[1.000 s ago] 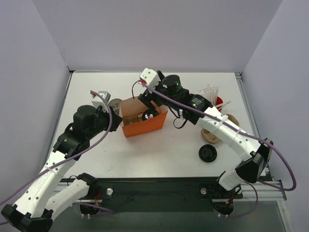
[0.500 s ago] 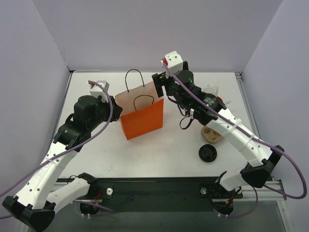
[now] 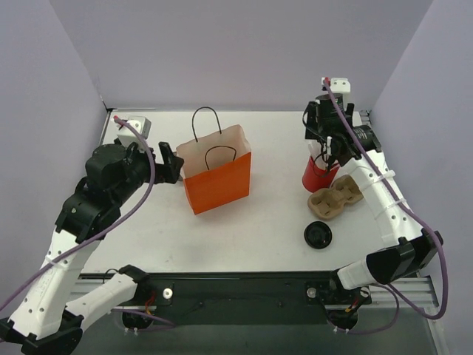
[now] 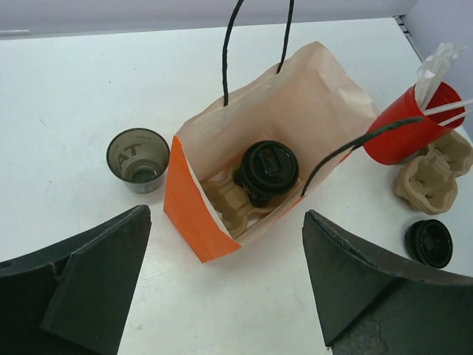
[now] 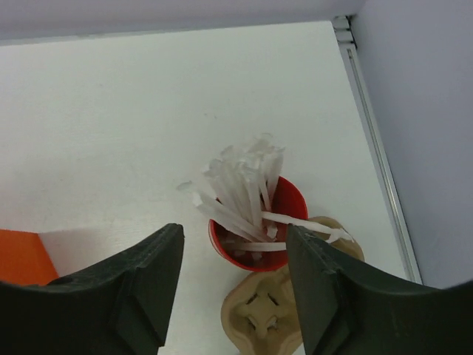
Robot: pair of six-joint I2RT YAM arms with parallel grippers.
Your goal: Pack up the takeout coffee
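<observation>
The takeout coffee (image 4: 266, 170), a dark cup with a black round lid, sits in a cardboard holder inside the orange paper bag (image 4: 194, 222). In the top view the bag (image 3: 219, 185) stands upright and hides the cup. My left gripper (image 3: 167, 163) is just left of the bag and clear of it. In its wrist view it (image 4: 225, 248) is open wide with nothing between the fingers. My right gripper (image 3: 323, 142) hovers at the far right over a red cup. In its wrist view it (image 5: 234, 237) is open and empty.
The red cup of white straws (image 3: 318, 176) stands at the right beside a loose cardboard cup carrier (image 3: 336, 198). A flat black lid (image 3: 318, 235) lies nearer the front. A lidless dark see-through cup (image 4: 138, 159) stands left of the bag.
My left gripper has opened wide and drawn back left from the bag. The right arm left the bag's mouth and swung right, over the red cup. The bag now stands upright.
</observation>
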